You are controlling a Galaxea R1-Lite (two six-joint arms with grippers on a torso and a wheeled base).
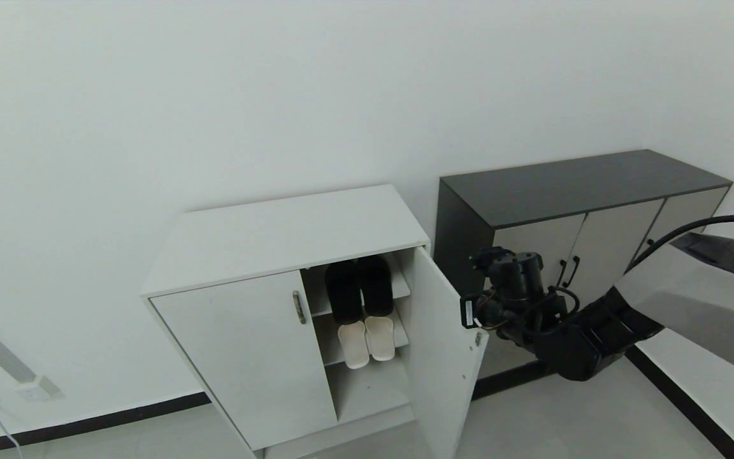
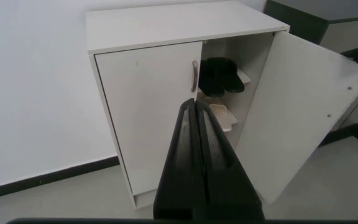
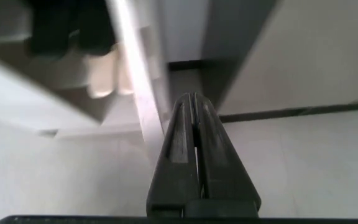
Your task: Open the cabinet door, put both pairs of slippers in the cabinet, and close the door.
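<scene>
A plain white wall (image 1: 214, 95) stands behind a pale floor (image 1: 564, 421), with a black skirting (image 1: 86, 430) along its foot. Against the wall is a white cabinet (image 1: 290, 229) with two doors. The left door (image 1: 246, 357) is shut and has a metal handle (image 1: 299, 307) at its inner edge. The right door (image 1: 443, 344) is swung wide open toward the camera.

Inside the open half, the black slippers (image 1: 359, 287) lie side by side on the top shelf, toes toward the back. The white slippers (image 1: 367, 341) lie as a pair on the shelf just below. The lowest shelf (image 1: 367, 389) is under them. A dark cabinet (image 1: 571, 182) with pale doors stands to the right of the white one, near it.

The right arm (image 1: 571, 338) comes in low from the right, its wrist just beside the free edge of the open door, on the door's outer side. In the right wrist view, the right hand (image 3: 194, 99) is clenched, its fingers pressed flat together on nothing. Its tip points past the door's edge; I cannot tell whether it touches.

The left hand (image 2: 194, 106) is held out in front of the cabinet, apart from it. It is aimed at the seam where the shut door meets the open half. Its fingers are likewise pressed together and hold nothing.
</scene>
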